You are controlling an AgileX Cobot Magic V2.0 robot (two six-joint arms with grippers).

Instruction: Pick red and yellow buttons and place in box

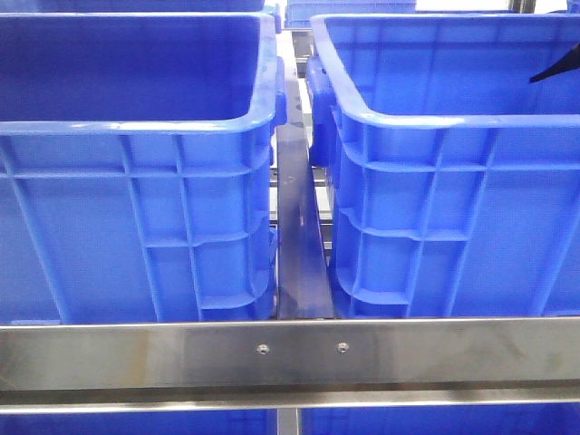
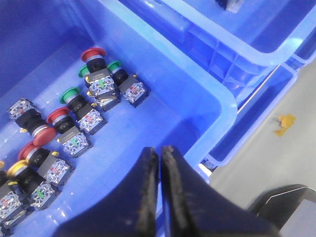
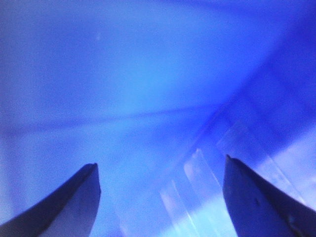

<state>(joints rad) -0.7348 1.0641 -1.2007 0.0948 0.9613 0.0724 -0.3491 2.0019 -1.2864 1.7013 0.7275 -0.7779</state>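
Note:
Several push buttons lie on the floor of a blue bin [image 2: 197, 106] in the left wrist view. Among them are a red button [image 2: 93, 54] at the far end, three more red ones [image 2: 58, 116] [image 2: 42, 135], and a yellow button [image 2: 17, 168] near the edge of the picture. Green-capped buttons [image 2: 70, 94] lie mixed in. My left gripper [image 2: 159, 149] is shut and empty, above the bin floor near its wall, apart from the buttons. My right gripper [image 3: 160, 164] is open, close to a blurred blue box surface [image 3: 148, 74], with nothing between its fingers.
In the front view two large blue bins stand side by side, the left one [image 1: 136, 127] and the right one [image 1: 435, 118], with a narrow gap between. A steel rail [image 1: 290, 353] crosses in front. A dark sliver [image 1: 555, 68] shows inside the right bin.

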